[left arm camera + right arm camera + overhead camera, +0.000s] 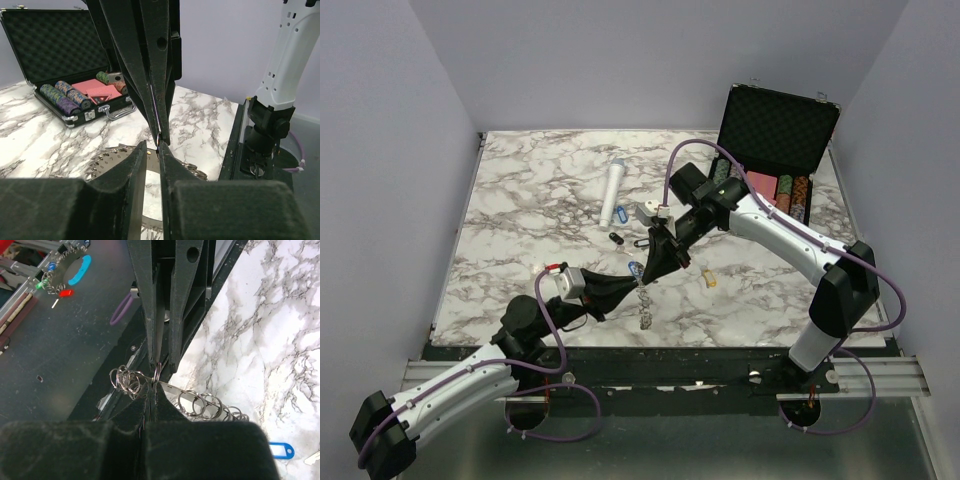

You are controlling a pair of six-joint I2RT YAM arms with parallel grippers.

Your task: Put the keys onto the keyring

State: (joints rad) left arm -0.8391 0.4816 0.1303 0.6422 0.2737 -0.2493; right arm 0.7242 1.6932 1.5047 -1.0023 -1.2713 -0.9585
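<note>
The keyring (643, 305) stands on edge near the table's front, a silvery plate fringed with small split rings (200, 402). My left gripper (625, 285) is slightly open around its band (107, 160), which shows beside and between the fingers in the left wrist view. My right gripper (645, 272) reaches down from the far right and meets the ring's top edge. It is shut on one of the keyring's small split rings, which shows at the fingertips. Loose keys lie on the table: blue (608, 220), black (616, 238) and yellowish (710, 280).
A white cylinder (613, 192) lies behind the loose keys. An open black case (775, 130) with poker chips (65, 97) stands at the back right. A blue-tagged key (280, 450) lies on the marble table (520, 230) near my right gripper.
</note>
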